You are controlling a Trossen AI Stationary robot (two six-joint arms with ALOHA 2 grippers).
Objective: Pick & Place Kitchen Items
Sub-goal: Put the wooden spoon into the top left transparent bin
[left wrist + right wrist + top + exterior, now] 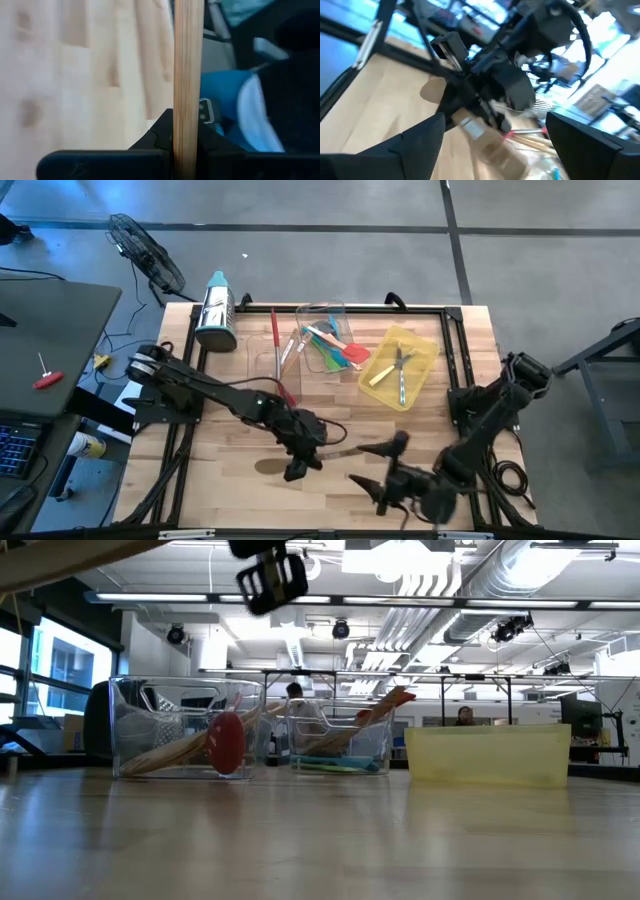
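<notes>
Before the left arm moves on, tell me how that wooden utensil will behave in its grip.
Probably stiff: the wooden handle runs straight. It may pivot, since the left claw pinches only a narrow stretch. Likely light, given its slim shaft.
</notes>
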